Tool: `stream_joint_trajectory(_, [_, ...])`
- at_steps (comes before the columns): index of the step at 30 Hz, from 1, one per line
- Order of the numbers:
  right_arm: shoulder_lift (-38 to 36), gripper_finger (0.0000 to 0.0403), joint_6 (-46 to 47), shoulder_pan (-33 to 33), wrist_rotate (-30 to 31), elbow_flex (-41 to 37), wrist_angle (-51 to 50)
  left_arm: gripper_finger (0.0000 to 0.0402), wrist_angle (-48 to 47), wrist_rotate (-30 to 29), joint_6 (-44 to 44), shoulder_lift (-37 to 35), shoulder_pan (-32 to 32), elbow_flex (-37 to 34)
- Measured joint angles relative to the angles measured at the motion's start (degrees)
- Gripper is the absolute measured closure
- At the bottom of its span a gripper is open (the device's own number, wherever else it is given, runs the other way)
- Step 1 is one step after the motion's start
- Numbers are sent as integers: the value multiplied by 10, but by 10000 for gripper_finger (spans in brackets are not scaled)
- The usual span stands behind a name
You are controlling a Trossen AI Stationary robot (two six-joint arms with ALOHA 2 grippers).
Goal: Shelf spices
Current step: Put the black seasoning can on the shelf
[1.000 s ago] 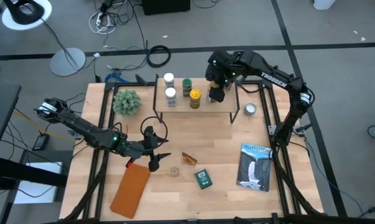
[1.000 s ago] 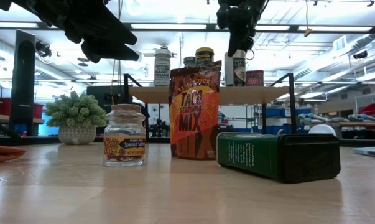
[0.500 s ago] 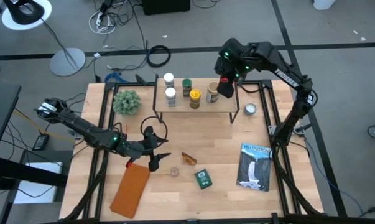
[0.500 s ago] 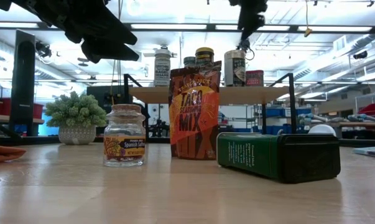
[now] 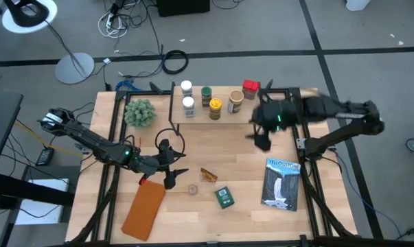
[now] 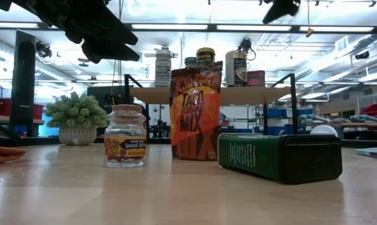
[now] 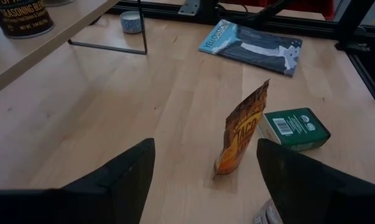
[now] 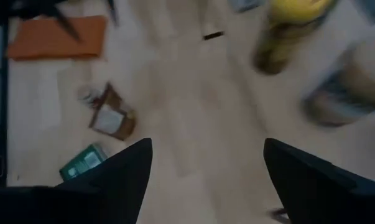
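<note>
Two grippers, both with fingers apart and empty: my right gripper point(image 5: 260, 137) sits right of centre in the overhead frame, just below the shelf point(image 5: 196, 118), and my left gripper point(image 5: 171, 169) hangs lower left of centre. Six spices point(image 5: 215, 108) stand on the shelf. The taco packet point(image 5: 209, 175), small jar point(image 5: 192, 189) and green tin point(image 5: 224, 197) lie on the table point(image 5: 213, 147) at lower centre.

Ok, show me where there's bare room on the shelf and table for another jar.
The shelf is bare along its front edge; its back row of jars is crowded. On the table, the strip between the shelf and the packet is bare, as is the stretch between the green tin and the book.
</note>
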Motion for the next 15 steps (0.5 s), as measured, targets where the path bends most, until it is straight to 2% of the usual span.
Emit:
stream_joint_trajectory(4, [-45,96,27,97,1,-163,171,114,4,0,0,0,0,0])
stream_joint_trajectory(7, [-55,96,72,142,1,-270,333,114,19,0,0,0,0,0])
stream_joint_trajectory(11, [-35,96,89,177,3,-391,529,114,35,0,1,0,0,0])
stream_joint_trajectory(15, [-1,96,105,186,-2,-466,657,114,45,0,1,0,0,0])
